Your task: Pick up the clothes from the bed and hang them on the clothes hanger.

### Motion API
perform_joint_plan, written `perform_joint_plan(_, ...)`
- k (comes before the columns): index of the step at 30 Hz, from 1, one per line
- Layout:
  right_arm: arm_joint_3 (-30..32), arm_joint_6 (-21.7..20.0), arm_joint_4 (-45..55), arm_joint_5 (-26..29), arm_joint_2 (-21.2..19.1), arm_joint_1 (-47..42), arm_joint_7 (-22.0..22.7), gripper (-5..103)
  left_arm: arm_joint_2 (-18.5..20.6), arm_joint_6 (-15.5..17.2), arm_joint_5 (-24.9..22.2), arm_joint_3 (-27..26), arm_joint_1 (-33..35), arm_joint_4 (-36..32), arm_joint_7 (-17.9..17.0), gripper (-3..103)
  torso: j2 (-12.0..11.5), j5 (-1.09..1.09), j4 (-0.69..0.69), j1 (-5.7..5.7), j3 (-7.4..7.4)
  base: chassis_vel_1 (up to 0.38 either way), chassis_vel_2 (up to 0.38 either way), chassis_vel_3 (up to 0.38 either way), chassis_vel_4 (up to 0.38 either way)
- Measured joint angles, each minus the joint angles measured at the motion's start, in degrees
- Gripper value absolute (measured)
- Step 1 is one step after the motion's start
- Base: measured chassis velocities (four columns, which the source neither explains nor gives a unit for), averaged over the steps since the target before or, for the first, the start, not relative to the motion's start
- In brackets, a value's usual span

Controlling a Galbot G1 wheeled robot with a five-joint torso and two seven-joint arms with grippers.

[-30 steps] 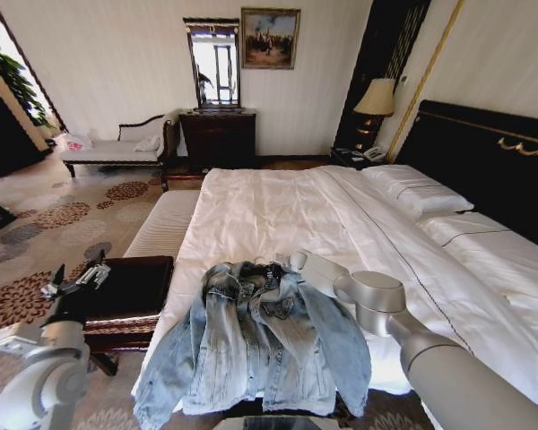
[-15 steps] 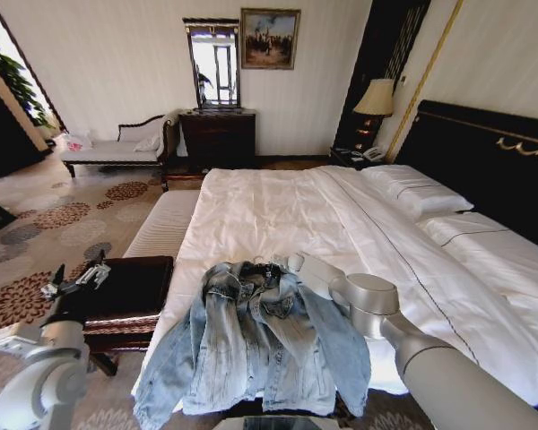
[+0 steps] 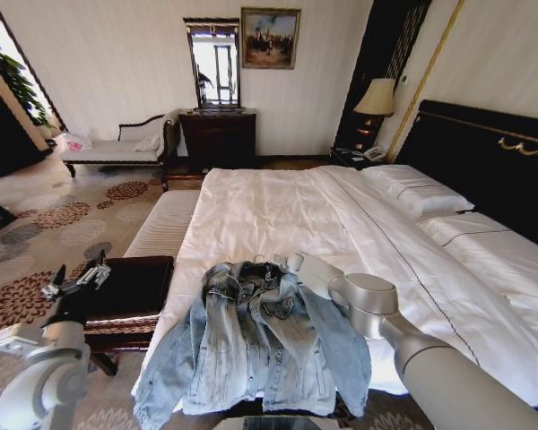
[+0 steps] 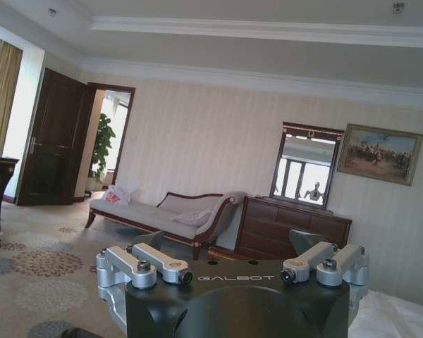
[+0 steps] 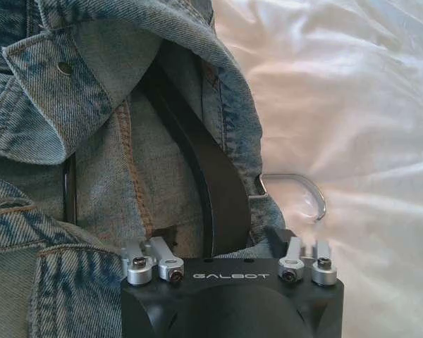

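Our right gripper (image 5: 229, 255) sits at the jacket (image 3: 260, 345) collar on the bed (image 3: 278, 210) — fingers spread around the black hanger (image 5: 208, 169). Our left gripper (image 3: 76, 279) hangs open beside the bed.

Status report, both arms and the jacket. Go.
Right gripper at jacket collar on the bed, over the black hanger inside it. Left gripper open, parked off the bed's side. Nothing in the way.

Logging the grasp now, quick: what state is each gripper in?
Left gripper: open, empty, parked beside the bed.
Right gripper: at the jacket collar over the black hanger; partly open, not yet closed on it.
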Motion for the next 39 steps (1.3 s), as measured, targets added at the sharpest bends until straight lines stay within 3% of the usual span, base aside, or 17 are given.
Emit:
perform_joint_plan(6,0.2,-0.3,-1.0,-0.2,0.6,0.0,-0.5,96,-0.2,0.0,0.1,0.1,0.0,0.1,0.0,100,0.0,0.00,0.00,0.00,0.00,0.000,0.000,0.000,0.000)
perform_joint_plan(9,0.6,-0.4,-1.6,-0.6,1.2,-0.2,-0.9,83,-0.2,0.0,0.1,0.1,-0.1,0.1,0.0,100,0.0,0.00,-0.01,0.00,0.00,0.000,0.000,0.000,0.000)
perform_joint_plan(11,0.6,-0.4,-1.7,-0.6,1.3,-0.3,-1.1,83,-0.2,0.0,0.1,0.2,-0.1,0.2,0.0,100,0.0,0.00,-0.01,0.00,0.00,0.000,0.000,0.000,0.000)
perform_joint_plan(13,0.9,-0.5,-2.3,-0.8,1.9,-0.4,-1.3,72,-0.2,0.0,0.2,0.2,-0.1,0.2,0.0,100,0.0,-0.01,-0.02,0.00,-0.01,0.000,0.000,0.000,0.000)
perform_joint_plan(14,0.9,-0.5,-2.3,-0.8,1.9,-0.4,-1.3,72,-0.2,0.0,0.2,0.2,-0.1,0.2,0.0,100,0.0,-0.01,-0.02,0.00,-0.01,0.000,0.000,0.000,0.000)
perform_joint_plan(18,1.1,-0.5,-3.2,-1.1,2.7,-0.6,-1.7,49,-0.2,0.0,0.2,0.2,-0.1,0.3,0.0,100,0.0,-0.01,-0.02,0.00,-0.01,0.000,0.000,0.000,0.000)
perform_joint_plan(22,1.4,-0.5,-3.8,-1.4,3.1,-0.6,-1.7,44,-0.2,0.0,0.2,0.2,-0.1,0.4,0.0,100,0.0,-0.01,-0.02,0.00,-0.01,0.000,0.000,0.000,0.000)
perform_joint_plan(23,1.7,-0.5,-4.1,-1.7,3.4,-0.6,-1.6,34,-0.2,0.0,0.2,0.2,-0.1,0.4,0.0,100,0.0,-0.01,-0.02,0.00,-0.01,0.000,0.000,0.000,0.000)
perform_joint_plan(28,2.3,-0.3,-4.0,-2.1,3.4,-0.6,-0.6,33,-0.1,-0.1,0.2,0.2,-0.1,0.4,0.0,100,0.0,-0.01,-0.01,0.00,0.00,0.000,0.000,0.000,0.000)
perform_joint_plan(32,4.3,0.9,-2.8,-3.2,2.8,-0.4,2.4,33,0.1,-0.1,0.2,0.2,-0.2,0.4,0.0,100,0.0,0.00,0.01,0.00,0.01,0.000,0.000,0.000,0.000)
perform_joint_plan(34,5.9,2.4,0.2,-4.2,1.5,-0.2,8.2,31,0.2,-0.1,0.1,0.1,-0.2,0.4,0.0,100,0.0,0.00,0.02,0.01,0.01,0.000,0.000,0.000,0.000)
perform_joint_plan(39,6.5,3.7,6.5,-6.4,-1.4,0.3,14.8,21,0.3,-0.1,0.0,0.3,-0.4,0.4,0.0,100,0.0,0.00,-0.01,0.02,0.01,0.000,0.000,0.000,0.000)
